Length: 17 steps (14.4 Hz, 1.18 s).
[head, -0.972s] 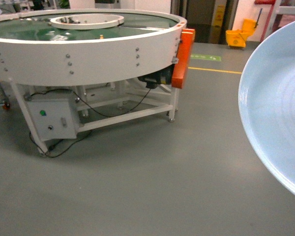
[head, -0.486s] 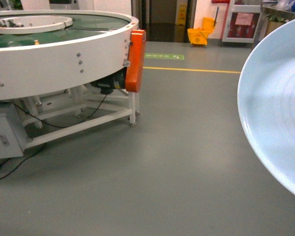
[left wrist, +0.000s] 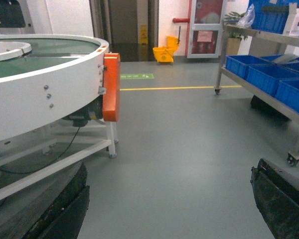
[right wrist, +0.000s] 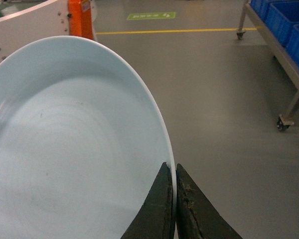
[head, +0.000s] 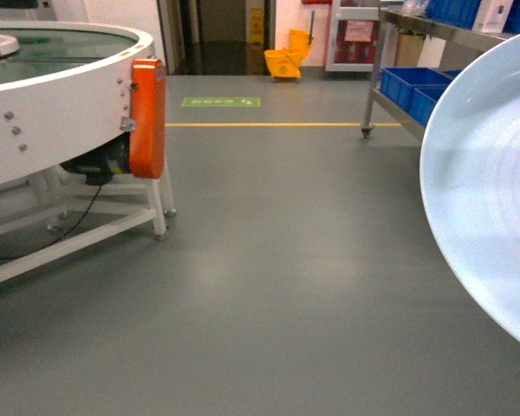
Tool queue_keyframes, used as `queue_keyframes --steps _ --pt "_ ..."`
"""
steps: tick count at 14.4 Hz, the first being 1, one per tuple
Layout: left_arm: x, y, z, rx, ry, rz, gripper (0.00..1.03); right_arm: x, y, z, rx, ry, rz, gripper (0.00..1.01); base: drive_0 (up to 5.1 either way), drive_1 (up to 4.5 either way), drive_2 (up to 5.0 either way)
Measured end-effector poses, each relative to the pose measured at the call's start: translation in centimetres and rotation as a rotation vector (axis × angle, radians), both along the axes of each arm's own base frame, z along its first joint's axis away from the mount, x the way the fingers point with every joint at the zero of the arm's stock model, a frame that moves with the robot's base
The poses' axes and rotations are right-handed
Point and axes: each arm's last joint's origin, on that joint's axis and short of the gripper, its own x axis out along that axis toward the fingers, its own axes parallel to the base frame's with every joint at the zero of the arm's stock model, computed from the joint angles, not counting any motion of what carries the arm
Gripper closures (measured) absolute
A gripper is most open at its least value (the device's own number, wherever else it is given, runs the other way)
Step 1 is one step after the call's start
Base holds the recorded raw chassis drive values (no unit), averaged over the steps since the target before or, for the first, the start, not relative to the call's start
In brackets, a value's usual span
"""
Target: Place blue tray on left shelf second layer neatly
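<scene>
The blue tray [head: 485, 191] is a pale round dish that fills the right edge of the head view, tilted on edge. In the right wrist view the blue tray [right wrist: 74, 144] spreads to the left, and my right gripper [right wrist: 175, 172] is shut on its rim. My left gripper [left wrist: 170, 172] is open over bare floor with nothing between its fingers [left wrist: 60, 209]. A stainless-steel shelf rack [head: 374, 78] stands at the far right, also seen as the rack [left wrist: 221, 64] in the left wrist view. I cannot tell whether it is the left shelf.
A white round conveyor table with an orange guard [head: 147, 117] stands on the left, cables under it. Deep-blue crates [head: 412, 87] sit on the rack's lower layer. A yellow mop bucket [head: 286, 62] and a yellow floor line [head: 269, 124] lie ahead on the grey floor.
The head view has swung right: the conveyor table slid to the left edge and the steel rack with crates came into view. The tray keeps its place in the view.
</scene>
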Motion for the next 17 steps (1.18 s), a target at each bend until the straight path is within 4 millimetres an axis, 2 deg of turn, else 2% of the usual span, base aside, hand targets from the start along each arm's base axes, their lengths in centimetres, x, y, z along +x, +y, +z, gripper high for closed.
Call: queue_keyframes --steps 17 --pt "0.00 0.00 0.02 0.000 -0.002 -0.002 0.05 -0.01 0.00 -0.05 0.001 0.003 0.000 0.99 1.8 -0.02 -6.1"
